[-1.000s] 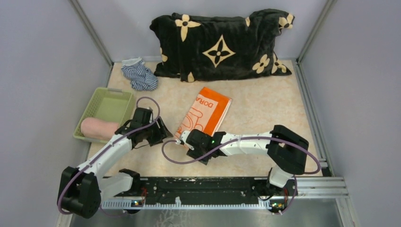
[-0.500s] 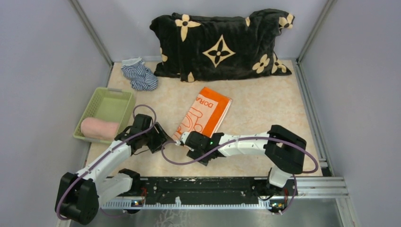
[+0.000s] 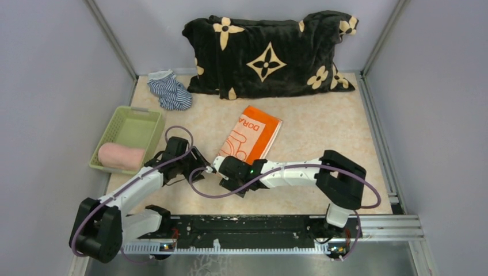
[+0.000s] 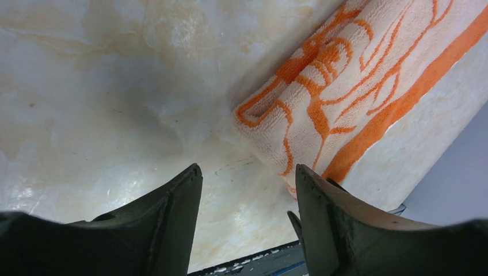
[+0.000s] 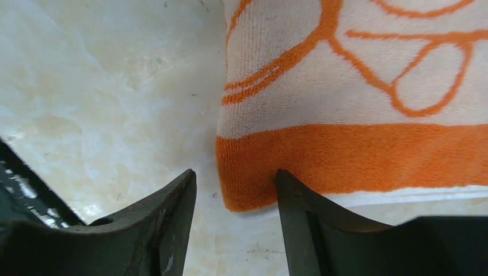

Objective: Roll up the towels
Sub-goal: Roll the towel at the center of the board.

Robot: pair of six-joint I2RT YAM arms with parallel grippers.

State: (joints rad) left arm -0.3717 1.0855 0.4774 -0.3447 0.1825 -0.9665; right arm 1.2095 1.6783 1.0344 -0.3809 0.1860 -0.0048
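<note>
I counted two towels. The orange towel [image 3: 251, 138] lay flat and folded on the tabletop [image 3: 322, 138]. Its long axis ran on a diagonal, from a near-left corner by my tools to a far-right end. The lettered end pointed away from me and the white cartoon-printed end pointed toward me.

The pink towel [image 3: 119, 156] was to the left of the orange towel, rolled up in the near end of the one green basket [image 3: 140, 110]. Its long axis ran roughly crosswise to the basket.

My left tool [image 3: 201, 163] hung just off the orange towel's near-left corner, jaws apart. In its own camera, that tool [image 4: 247, 172] had only bare tabletop between the jaws, with the towel [image 4: 357, 92] just ahead, by the right-hand finger.

My right tool [image 3: 217, 167] met the same corner from the other side. There its jaws [image 5: 235, 172] also stood apart, and the towel's orange-bordered corner [image 5: 357, 149] lay in the gap, not pinched.

Beyond the orange towel's far end lay one black pillow [image 3: 270, 54] with cream flowers. One blue-and-white striped cloth [image 3: 168, 91] sat to the far left of the towel.
</note>
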